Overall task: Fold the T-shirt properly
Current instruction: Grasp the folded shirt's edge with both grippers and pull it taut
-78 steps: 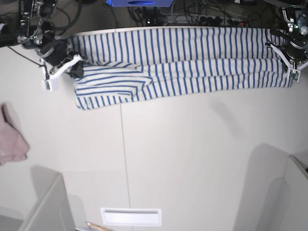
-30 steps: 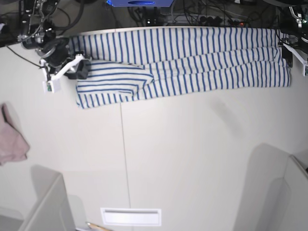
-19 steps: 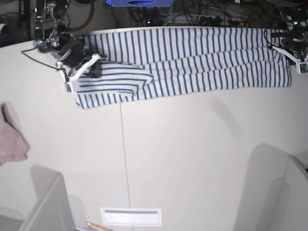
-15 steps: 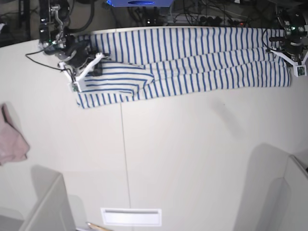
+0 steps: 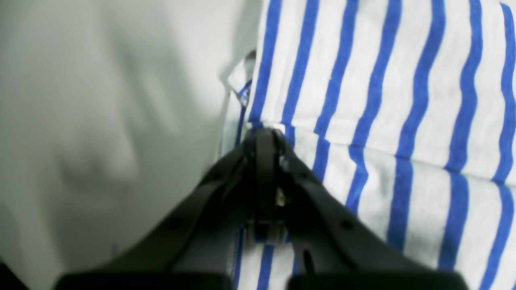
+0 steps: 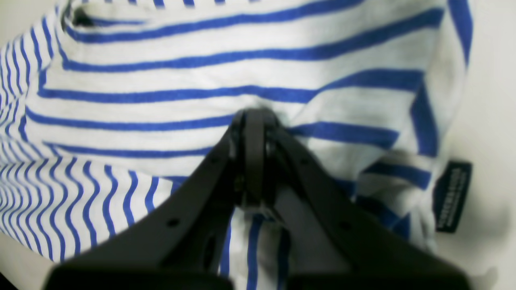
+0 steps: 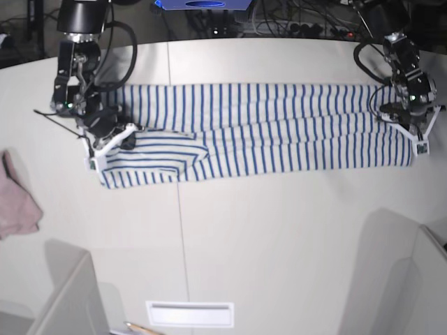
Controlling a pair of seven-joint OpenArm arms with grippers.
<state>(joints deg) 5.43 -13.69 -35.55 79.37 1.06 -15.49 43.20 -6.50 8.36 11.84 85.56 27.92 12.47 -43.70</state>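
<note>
The T-shirt, white with thin blue stripes, lies folded into a long band across the far half of the table. My right gripper is at its left end and is shut on the striped cloth. The jaws are pinched together in the right wrist view, with the small black tag just to the right of them. My left gripper is at the shirt's right end. It is shut on the cloth edge, with the jaws closed in the left wrist view.
A plain pinkish cloth lies at the table's left edge. Grey bin walls stand at the front left and front right. A white slot is at the front edge. Cables run behind the table's far edge.
Both grippers have drawn the shirt from the far table edge toward the front. The whole band now lies further onto the table, and both grippers still hold its ends.
</note>
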